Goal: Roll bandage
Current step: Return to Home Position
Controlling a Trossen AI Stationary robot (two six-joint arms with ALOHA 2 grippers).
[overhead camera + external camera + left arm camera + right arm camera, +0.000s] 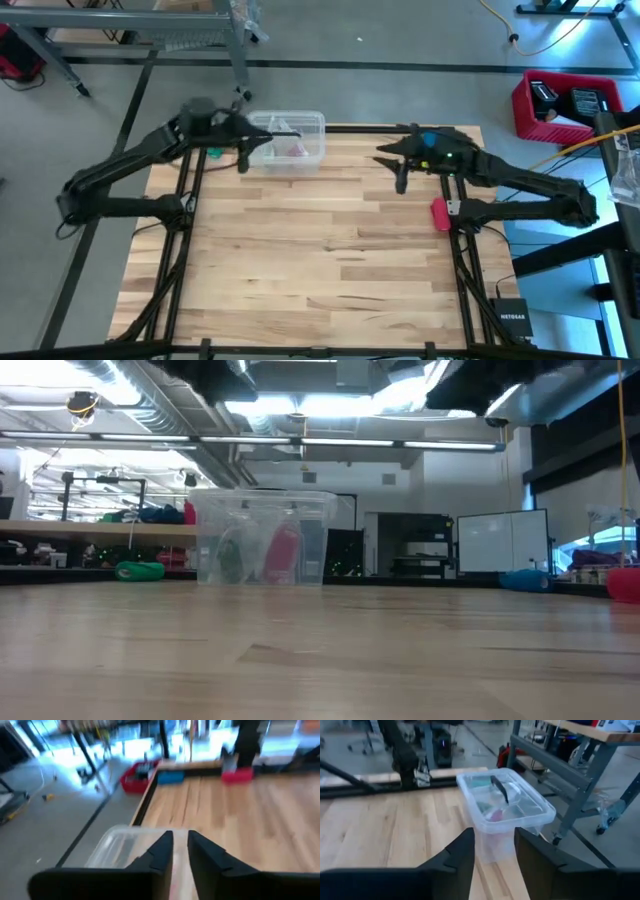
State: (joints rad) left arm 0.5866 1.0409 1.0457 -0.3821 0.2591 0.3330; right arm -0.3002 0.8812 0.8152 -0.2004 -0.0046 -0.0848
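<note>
The pink bandage (297,150) lies inside a clear plastic bin (310,122) that stands on the table near its far edge. It shows through the wall in the low view (283,555) and in the right wrist view (495,814). My left gripper (293,131) hangs over the bin (115,845). Only a narrow gap shows between its fingers (180,845), and nothing is in it. My right gripper (382,158) hovers to the right of the bin, pointing toward it. It is open (494,837) and holds nothing.
A green object (140,570) lies left of the bin. A blue one (525,580) sits at the far right, and a red object (440,213) lies by the right arm's base. A red crate (560,105) stands on the floor beyond the table. The wooden tabletop (320,260) spreads toward the near edge.
</note>
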